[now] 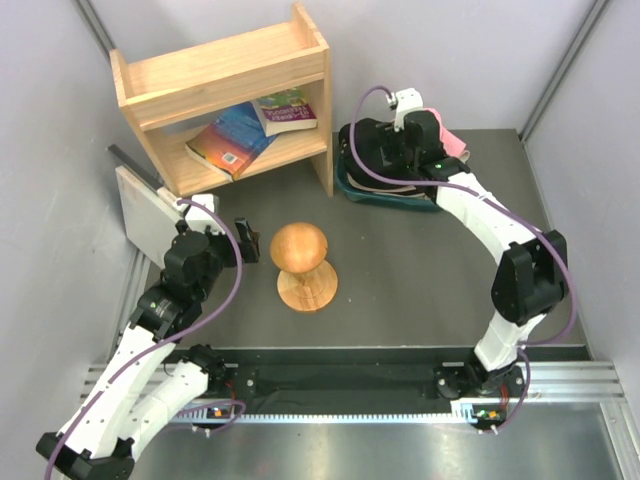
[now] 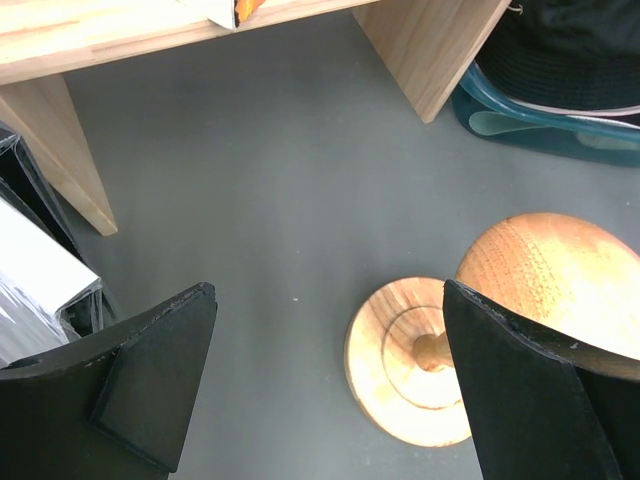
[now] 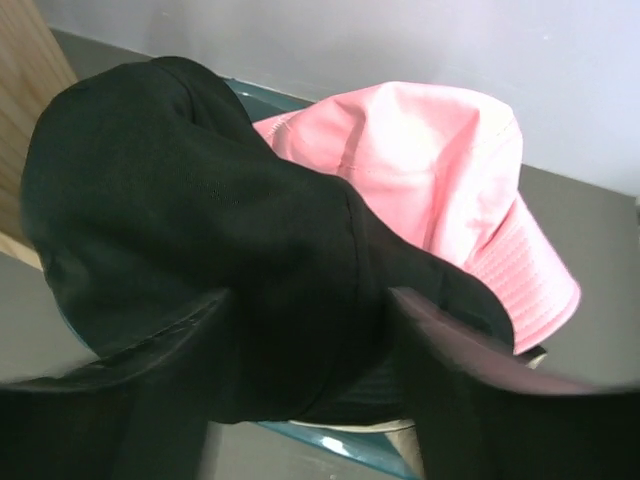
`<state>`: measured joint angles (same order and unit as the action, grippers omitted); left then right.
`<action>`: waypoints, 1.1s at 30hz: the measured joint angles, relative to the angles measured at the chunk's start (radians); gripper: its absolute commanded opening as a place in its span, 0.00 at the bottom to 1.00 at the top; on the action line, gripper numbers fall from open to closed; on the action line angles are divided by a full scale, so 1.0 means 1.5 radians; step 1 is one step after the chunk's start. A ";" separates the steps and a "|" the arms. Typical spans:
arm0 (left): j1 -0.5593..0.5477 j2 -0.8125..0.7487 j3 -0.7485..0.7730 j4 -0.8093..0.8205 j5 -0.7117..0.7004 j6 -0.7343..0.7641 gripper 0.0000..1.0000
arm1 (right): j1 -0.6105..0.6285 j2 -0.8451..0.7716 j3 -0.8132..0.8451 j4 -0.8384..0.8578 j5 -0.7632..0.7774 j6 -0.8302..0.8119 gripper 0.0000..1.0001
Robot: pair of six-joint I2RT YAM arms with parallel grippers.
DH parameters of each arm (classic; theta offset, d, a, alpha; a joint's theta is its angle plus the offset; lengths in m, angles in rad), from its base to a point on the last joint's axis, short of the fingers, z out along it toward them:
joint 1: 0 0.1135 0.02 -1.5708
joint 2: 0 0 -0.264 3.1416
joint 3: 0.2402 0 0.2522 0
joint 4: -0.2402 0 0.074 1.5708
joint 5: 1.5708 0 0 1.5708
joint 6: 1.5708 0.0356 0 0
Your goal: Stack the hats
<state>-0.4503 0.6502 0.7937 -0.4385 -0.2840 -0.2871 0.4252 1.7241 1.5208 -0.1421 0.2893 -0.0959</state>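
Reaching into the tub (image 1: 385, 198) at upper right with the right claw (image 3: 310, 310), half-spread astride the black hat (image 3: 180, 190) partly over the pink hat (image 3: 430, 170), pinch uncertain, likely to carry it to the stand (image 1: 300, 262); holding the left claw (image 2: 325, 300) wide beside that stand, out of the way.

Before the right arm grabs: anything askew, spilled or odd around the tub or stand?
Nothing damaged. The black hat lies crumpled over the pink hat, whose brim hangs past the teal tub's rim. The wooden stand stands upright and bare. Books on the shelf lie slanted.
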 measured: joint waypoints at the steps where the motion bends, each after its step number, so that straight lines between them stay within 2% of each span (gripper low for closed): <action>1: 0.000 0.000 0.000 -0.002 -0.001 0.001 0.99 | 0.000 0.004 0.000 0.002 0.000 -0.008 0.39; 2: 0.000 0.000 0.000 -0.003 -0.001 0.001 0.99 | 0.000 0.004 0.000 0.003 -0.001 -0.016 0.25; 6: 0.000 0.000 0.000 -0.007 -0.001 0.002 0.99 | 0.000 0.004 -0.001 0.025 -0.001 -0.027 0.00; 13: 0.000 0.000 0.000 -0.008 -0.001 0.002 0.99 | 0.020 -0.040 -0.002 0.023 0.005 -0.034 0.00; 22: 0.000 0.000 0.000 -0.012 -0.002 0.002 0.99 | 0.107 -0.255 -0.005 -0.013 -0.001 0.001 0.00; 25: 0.000 -0.003 -0.004 -0.014 -0.007 0.002 0.99 | 0.126 -0.316 -0.006 -0.018 -0.035 0.037 0.00; 33: 0.003 -0.017 -0.006 -0.025 -0.029 0.005 0.99 | 0.175 -0.416 -0.047 -0.021 -0.218 0.154 0.00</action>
<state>-0.4465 0.6250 0.7841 -0.4755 -0.3271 -0.2802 0.6880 1.0996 1.4509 -0.1730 -0.0372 0.1345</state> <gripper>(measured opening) 0.991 0.017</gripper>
